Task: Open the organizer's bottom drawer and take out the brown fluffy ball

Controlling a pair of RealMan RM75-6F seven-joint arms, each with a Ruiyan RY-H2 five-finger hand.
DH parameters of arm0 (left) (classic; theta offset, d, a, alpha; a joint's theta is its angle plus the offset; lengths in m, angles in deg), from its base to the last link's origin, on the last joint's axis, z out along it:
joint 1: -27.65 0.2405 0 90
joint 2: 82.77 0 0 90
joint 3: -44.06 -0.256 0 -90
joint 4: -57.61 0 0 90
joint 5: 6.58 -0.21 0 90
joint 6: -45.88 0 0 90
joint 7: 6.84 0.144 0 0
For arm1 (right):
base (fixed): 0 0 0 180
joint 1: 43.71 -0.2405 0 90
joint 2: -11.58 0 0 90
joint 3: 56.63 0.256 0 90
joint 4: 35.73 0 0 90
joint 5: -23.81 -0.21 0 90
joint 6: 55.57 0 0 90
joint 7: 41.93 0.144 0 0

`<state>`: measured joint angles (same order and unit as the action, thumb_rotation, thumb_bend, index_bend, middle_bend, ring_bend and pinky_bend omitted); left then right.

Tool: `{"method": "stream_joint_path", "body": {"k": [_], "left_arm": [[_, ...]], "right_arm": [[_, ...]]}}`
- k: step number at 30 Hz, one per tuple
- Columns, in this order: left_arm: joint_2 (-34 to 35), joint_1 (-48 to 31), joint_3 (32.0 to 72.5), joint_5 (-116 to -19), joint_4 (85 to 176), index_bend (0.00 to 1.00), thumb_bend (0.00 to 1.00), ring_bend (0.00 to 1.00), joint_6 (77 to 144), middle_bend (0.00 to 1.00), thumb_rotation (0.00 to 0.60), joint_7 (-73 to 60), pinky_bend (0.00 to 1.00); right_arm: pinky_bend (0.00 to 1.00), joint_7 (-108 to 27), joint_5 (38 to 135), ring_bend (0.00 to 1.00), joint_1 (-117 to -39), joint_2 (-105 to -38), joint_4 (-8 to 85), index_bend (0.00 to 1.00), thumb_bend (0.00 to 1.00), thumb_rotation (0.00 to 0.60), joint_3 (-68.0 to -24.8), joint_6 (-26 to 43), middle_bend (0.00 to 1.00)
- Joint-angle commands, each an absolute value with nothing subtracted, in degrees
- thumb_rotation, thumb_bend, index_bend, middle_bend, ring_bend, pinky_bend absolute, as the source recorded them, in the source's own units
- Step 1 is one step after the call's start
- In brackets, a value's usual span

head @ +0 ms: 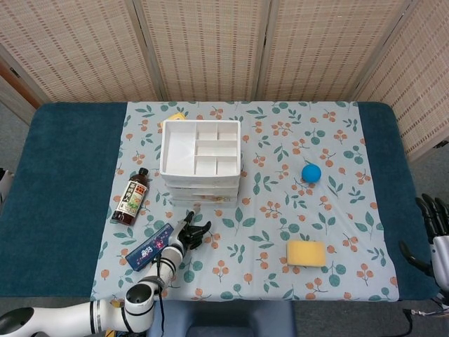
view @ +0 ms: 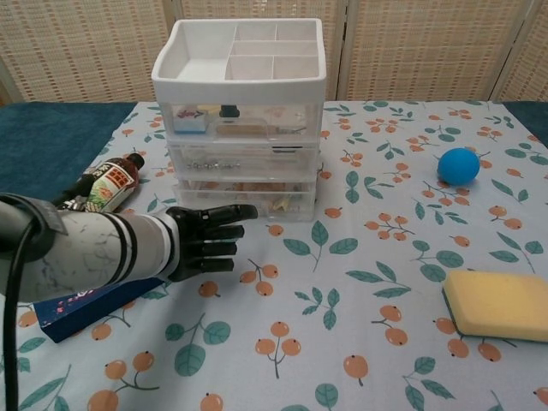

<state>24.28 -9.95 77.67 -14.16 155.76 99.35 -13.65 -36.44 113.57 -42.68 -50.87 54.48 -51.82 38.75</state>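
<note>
The white three-drawer organizer [head: 200, 158] [view: 240, 128] stands left of the table's middle, with an open tray on top. Its clear bottom drawer [view: 248, 201] looks slightly open, and only faint brownish contents show through the front. I cannot make out the brown fluffy ball as a distinct shape. My left hand [view: 205, 241] [head: 191, 234] hovers just in front of and left of that drawer, fingers stretched toward it and apart, holding nothing. My right hand [head: 435, 228] hangs off the table's right edge with fingers apart, empty.
A dark drink bottle [view: 107, 180] [head: 132, 196] lies left of the organizer. A blue box [view: 81, 304] [head: 151, 246] sits under my left forearm. A blue ball [view: 458, 164] and a yellow sponge [view: 499, 304] lie on the right side of the floral cloth.
</note>
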Motion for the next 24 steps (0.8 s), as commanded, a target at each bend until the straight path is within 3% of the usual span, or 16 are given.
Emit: {"method": "stream_joint_path", "body": {"k": [1,8,13,24], "left_arm": [[18.9,-8.79,73.01,-17.3,160.88,0.01,0.4,1.0,96.57,0.96,0.6,-9.24,1.0],[15.04,-8.66,68.73,-31.41,164.02,0.08,0.4,1.0,97.34,0.96,0.6,-5.54,1.0],[15.79,-10.42,68.33,-37.16,161.48,0.09,0.4,1.0,98.77,0.96,0.6,-4.67,1.0],[19.15,-15.4,66.74,-38.59,154.24,0.12,0.4,1.0,101.65,0.96,0.6,0.17,1.0]], "right_arm": [[0.07,-36.4,113.68,0.01,-42.83,-50.95,54.38,0.0,0.31,0.6,-51.83,38.59,0.03],[0.07,-36.64,114.1,0.01,-43.04,-50.96,54.62,0.0,0.31,0.6,-51.87,38.63,0.03],[0.07,-36.92,114.29,0.01,-42.86,-50.78,54.95,0.0,0.31,0.6,-51.9,39.12,0.03],[0.07,-37.04,113.82,0.01,-42.58,-50.77,55.04,0.0,0.31,0.6,-51.9,39.28,0.03]]}}
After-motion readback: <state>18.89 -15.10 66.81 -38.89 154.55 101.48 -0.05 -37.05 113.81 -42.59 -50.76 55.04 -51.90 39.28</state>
